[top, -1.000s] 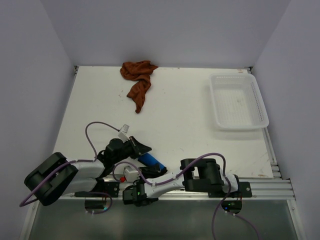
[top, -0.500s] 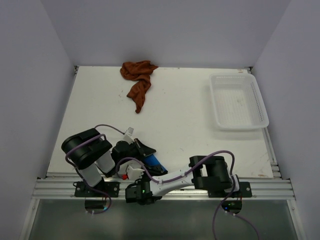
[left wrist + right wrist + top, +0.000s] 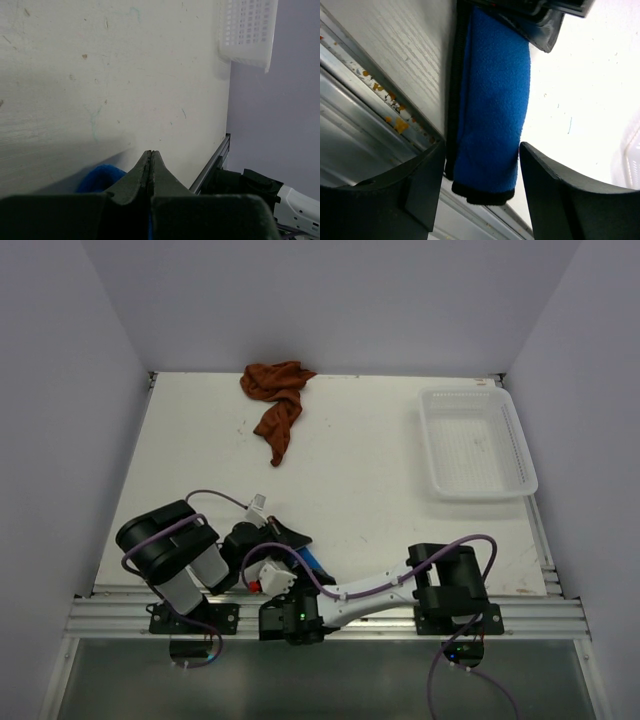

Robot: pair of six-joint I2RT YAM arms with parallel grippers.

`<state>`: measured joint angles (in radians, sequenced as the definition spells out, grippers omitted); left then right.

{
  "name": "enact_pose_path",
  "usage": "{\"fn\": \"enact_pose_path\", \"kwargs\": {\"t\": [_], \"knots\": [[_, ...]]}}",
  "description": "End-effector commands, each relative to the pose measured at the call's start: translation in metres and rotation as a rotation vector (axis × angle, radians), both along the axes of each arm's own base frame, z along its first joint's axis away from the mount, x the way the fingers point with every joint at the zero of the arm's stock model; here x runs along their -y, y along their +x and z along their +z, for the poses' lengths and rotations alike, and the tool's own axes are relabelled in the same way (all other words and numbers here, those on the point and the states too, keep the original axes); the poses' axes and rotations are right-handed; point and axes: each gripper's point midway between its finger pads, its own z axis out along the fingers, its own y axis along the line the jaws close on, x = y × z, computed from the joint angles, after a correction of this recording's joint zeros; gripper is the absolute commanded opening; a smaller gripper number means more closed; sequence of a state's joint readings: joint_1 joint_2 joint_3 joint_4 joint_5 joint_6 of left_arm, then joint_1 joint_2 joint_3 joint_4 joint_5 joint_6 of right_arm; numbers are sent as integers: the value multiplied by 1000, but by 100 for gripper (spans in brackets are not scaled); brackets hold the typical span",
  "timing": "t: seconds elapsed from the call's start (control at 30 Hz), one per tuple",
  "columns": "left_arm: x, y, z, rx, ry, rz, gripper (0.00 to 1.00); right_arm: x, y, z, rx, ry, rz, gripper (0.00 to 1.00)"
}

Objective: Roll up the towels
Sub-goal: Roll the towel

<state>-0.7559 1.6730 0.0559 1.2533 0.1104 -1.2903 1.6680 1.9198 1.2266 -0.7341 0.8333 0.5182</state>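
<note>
The blue towel [image 3: 311, 562] lies rolled at the table's near edge, and its black-trimmed end [image 3: 490, 192] sticks out over the rail. My right gripper [image 3: 481, 147] is open; its fingers stand on either side of that end, apart from it. My left gripper [image 3: 151, 153] is shut, fingertips pressed together. It sits over the roll's far end, with blue cloth [image 3: 101, 178] showing under it. In the top view the left gripper [image 3: 296, 540] and the right gripper [image 3: 288, 576] crowd the roll. The rust-brown towel [image 3: 278, 406] lies crumpled at the far edge.
A white mesh basket [image 3: 475, 445] stands at the right of the table, also seen in the left wrist view as the basket [image 3: 247, 30]. The metal rail [image 3: 365, 85] runs along the near edge. Grey walls enclose the table on three sides.
My right gripper has opened around the blue roll and its arm has shifted right. My left gripper has closed fully and its arm has folded up closer to the table.
</note>
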Motion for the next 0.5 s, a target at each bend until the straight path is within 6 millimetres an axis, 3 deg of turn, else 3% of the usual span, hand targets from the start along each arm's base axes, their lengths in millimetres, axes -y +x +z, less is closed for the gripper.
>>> {"fn": "enact_pose_path", "kwargs": {"t": [0.0,0.27,0.4,0.43,0.47], "knots": [[-67,-63,-65,-180,220,22,0,-15,-7,28,-54,172,-21,65],[-67,-64,-67,-189,227,18,0,-15,-13,70,-163,389,-18,69],[-65,-64,-67,-187,228,12,0,-15,-4,83,-254,523,-49,61],[-65,-64,-67,-186,229,11,0,-12,10,84,-273,558,-85,59],[-65,-64,-67,-186,229,11,0,-8,7,80,-337,584,-80,56]]}}
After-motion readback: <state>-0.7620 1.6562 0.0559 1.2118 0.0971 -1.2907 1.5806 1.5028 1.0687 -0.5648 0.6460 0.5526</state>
